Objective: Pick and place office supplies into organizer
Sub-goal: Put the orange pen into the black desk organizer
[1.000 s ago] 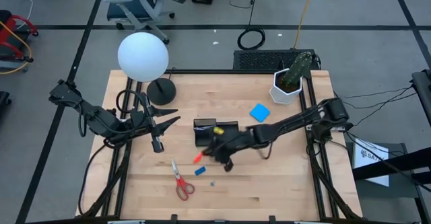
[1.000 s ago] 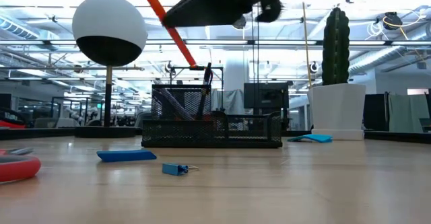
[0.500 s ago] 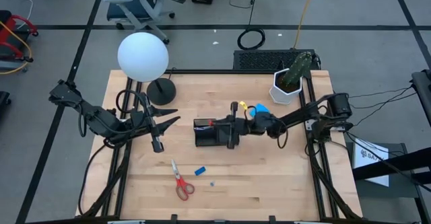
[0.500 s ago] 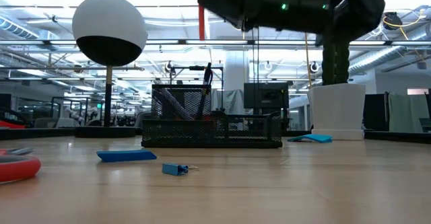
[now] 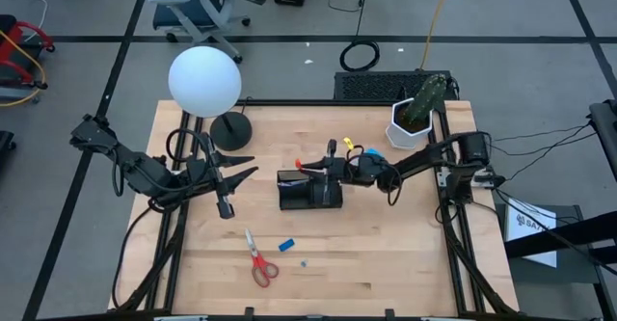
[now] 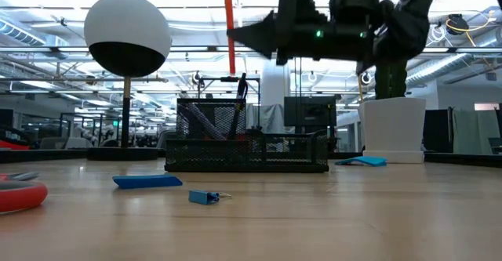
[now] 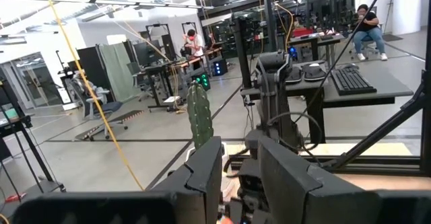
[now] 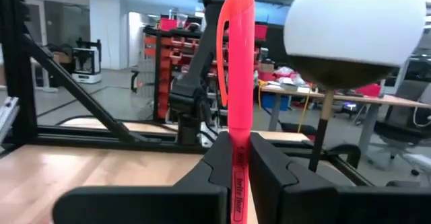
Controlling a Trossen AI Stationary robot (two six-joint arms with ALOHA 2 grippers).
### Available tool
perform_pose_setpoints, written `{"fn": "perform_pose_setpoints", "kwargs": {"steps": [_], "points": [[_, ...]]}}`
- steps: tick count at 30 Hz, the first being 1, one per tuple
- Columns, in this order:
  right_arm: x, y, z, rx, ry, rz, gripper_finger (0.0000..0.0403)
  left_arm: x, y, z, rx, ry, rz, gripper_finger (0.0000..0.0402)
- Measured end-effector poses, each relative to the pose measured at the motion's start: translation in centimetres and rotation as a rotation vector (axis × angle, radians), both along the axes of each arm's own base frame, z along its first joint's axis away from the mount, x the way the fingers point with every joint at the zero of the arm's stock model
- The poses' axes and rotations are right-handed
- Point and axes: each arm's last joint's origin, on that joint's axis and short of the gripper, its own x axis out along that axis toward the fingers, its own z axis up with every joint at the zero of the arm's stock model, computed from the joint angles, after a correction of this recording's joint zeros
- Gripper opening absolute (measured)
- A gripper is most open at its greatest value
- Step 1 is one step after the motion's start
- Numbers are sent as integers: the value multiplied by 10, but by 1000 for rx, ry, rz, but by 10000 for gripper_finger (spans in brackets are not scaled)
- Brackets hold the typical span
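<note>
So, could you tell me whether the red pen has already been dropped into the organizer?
No: in the low view the red pen stands upright, pinched in the right gripper, well above the organizer.

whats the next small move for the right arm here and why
Probably lower it straight down. The right pincer is shut on the red pen, which stands upright above the organizer, not yet inside a compartment. Release only after the tip sits in.

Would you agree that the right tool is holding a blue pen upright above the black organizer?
Not quite: the pen is red, not blue, as the right wrist view shows. The right tool is holding it upright above the black organizer.
</note>
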Motion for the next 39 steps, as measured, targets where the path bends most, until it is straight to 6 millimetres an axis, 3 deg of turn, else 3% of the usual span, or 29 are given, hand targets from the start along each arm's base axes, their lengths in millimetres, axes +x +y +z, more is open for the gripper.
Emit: {"fn": "perform_pose_setpoints", "kwargs": {"steps": [8,23,39], "points": [[4,-6,-18,44,-3,-11,17,0,0,0,0,0,0,104],[4,-7,-18,62,2,-11,26,0,0,0,0,0,0,104],[5,-4,-18,63,5,-2,71,0,0,0,0,0,0,104]]}}
